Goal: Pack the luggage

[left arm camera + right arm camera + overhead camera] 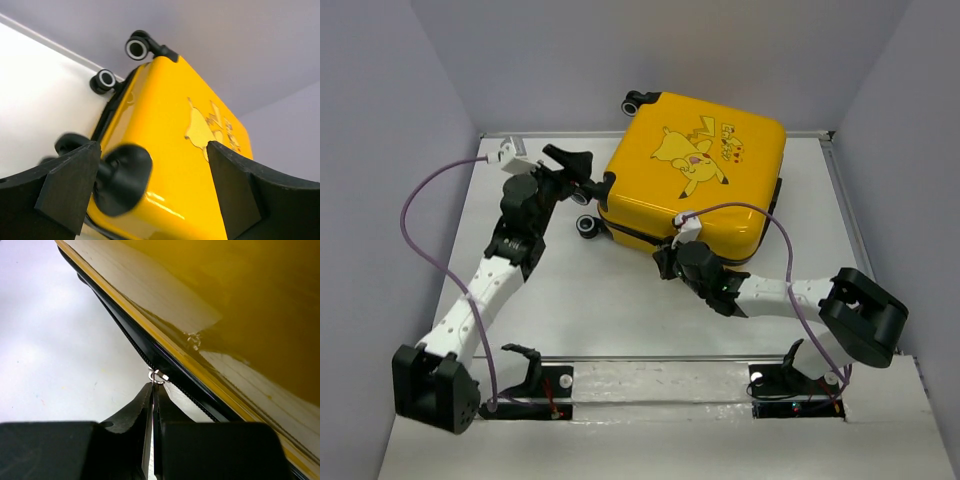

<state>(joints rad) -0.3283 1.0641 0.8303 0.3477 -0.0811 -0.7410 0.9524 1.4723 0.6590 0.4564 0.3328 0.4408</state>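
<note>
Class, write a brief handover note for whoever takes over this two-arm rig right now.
Left gripper: open at the wheel end of the small yellow hard-shell suitcase, holding nothing.
Right gripper: shut on the small silver zipper pull on its near side.
Suitcase: flat on the white table, lid down, Pikachu print up.
Done: lid closed.
To do: probably drawing the zipper round; how far it is zipped cannot be told.

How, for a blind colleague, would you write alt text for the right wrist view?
The right gripper, shut, pinches a silver zipper pull on the black seam of the yellow luggage. White table lies to the left.
</note>
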